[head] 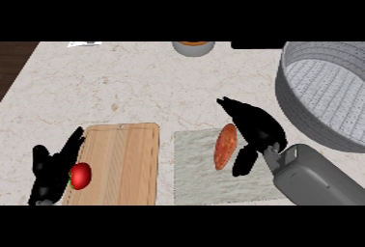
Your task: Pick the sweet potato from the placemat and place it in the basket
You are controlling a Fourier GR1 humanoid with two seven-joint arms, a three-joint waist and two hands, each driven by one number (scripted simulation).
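Nearest to us, the left hand (46,171) is parked at the near-left, fingers straight and relaxed, holding nothing. It sits just beside the wooden cutting board (121,159), which has a small red veg (81,175) on its left edge. My guess is that hand is just resting out of the way, since this job only needs one arm.

Right of the board is the pale placemat (196,176), and the sweet potato (226,144) lies on its far part, long axis running near to far. It hasn't been lifted yet.

The right hand (258,126) comes in from the near-right and sits right up against the potato's right side. Its fingers (231,106) are spread wide, reaching past the potato's far end, and the thumb (244,161) hangs by the near end. It looks like it's lined up along the length so it can close across the narrow width, which seems the sensible way to grab something long. I can't tell whether it's actually touching.

Further back on the right is the big grey basket (299,116), near that hand, so the carry should be short. At the far edge of the tabletop (128,87) sits a small bowl (193,49), not involved.
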